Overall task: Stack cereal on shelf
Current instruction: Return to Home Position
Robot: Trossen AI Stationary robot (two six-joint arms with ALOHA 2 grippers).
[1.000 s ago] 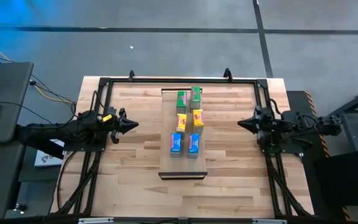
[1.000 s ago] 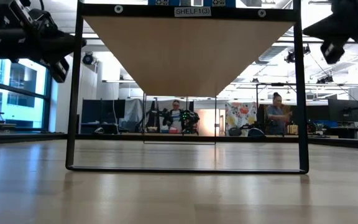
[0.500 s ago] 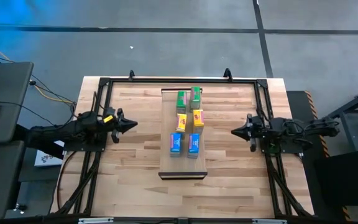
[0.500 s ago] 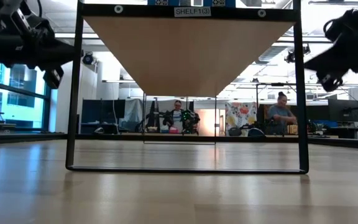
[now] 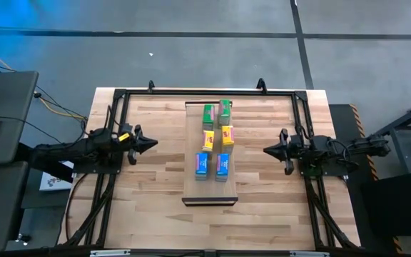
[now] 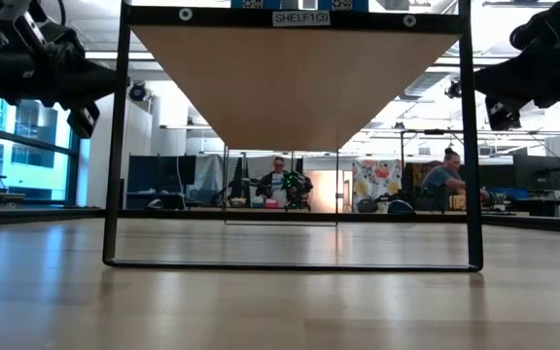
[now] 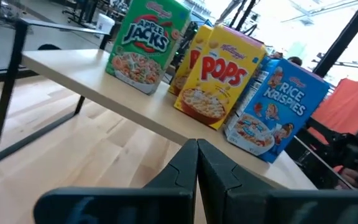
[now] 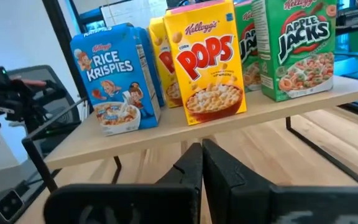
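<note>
Six small cereal boxes stand upright on their bottoms in two rows on the shelf (image 5: 209, 189), a light-wood plank raised on a black frame. Two are green (image 5: 207, 114) (image 5: 225, 111), two yellow (image 5: 208, 140) (image 5: 227, 134), two blue (image 5: 201, 165) (image 5: 222, 165). My left gripper (image 5: 154, 143) hangs shut left of the shelf, pointing at it. Its wrist view shows green (image 7: 146, 43), yellow (image 7: 219, 78) and blue (image 7: 278, 109) boxes past its tips (image 7: 197, 146). My right gripper (image 5: 267, 150) is shut on the shelf's right and sees blue (image 8: 117, 78), yellow (image 8: 210, 62) and green (image 8: 297, 50) boxes.
Black frame rails (image 5: 120, 96) run around the butcher-block tabletop (image 5: 155, 178) and the shelf stands on its own black legs; its underside (image 6: 290, 78) shows in the low view. Bare table lies on both sides of the shelf. People sit at desks in the room far behind (image 6: 445, 180).
My right gripper has moved toward the table's left, closer to the shelf, and a little toward the near edge. It has stayed shut. The boxes and the shelf have not moved.
</note>
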